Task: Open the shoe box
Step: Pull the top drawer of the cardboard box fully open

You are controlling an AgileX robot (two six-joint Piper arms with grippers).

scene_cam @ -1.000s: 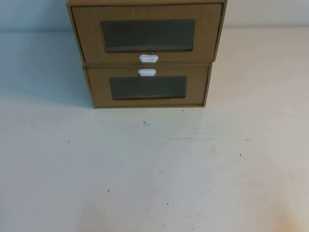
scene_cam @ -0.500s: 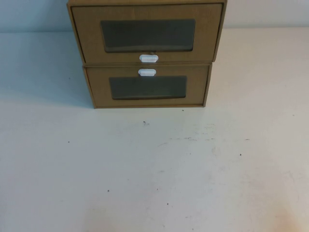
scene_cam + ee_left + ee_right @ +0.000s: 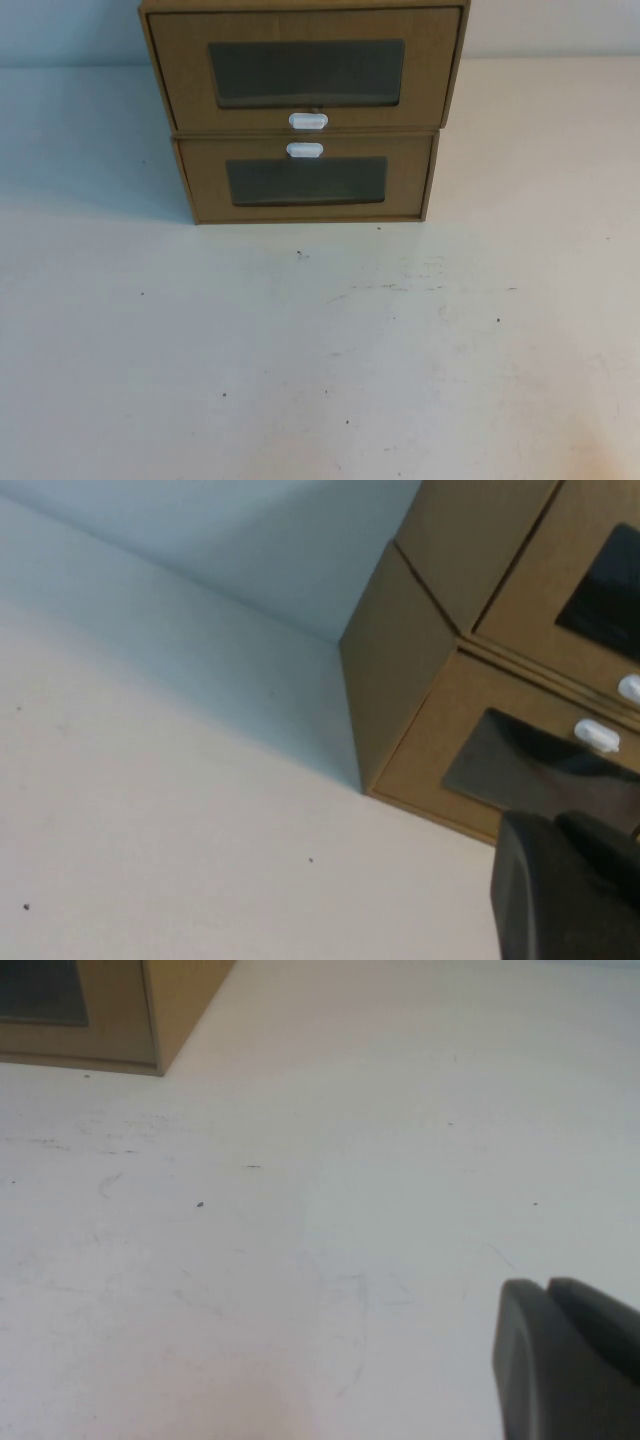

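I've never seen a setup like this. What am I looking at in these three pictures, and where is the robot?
The robot has two arms, each ending in a two-fingered hand with a small camera on its wrist. The wide picture comes from a raised camera looking down at the white table; neither arm shows in it. On the table the upper box sits stacked on the lower box. Both are brown shoe boxes, closed, each with a dark window and a white pull: upper tab, lower tab. The other two pictures are the wrist cameras, and the dark shape in each is the hand itself. The left hand hovers near the boxes' left front corner, the right hand over the table to their right. Both are shut, holding nothing.
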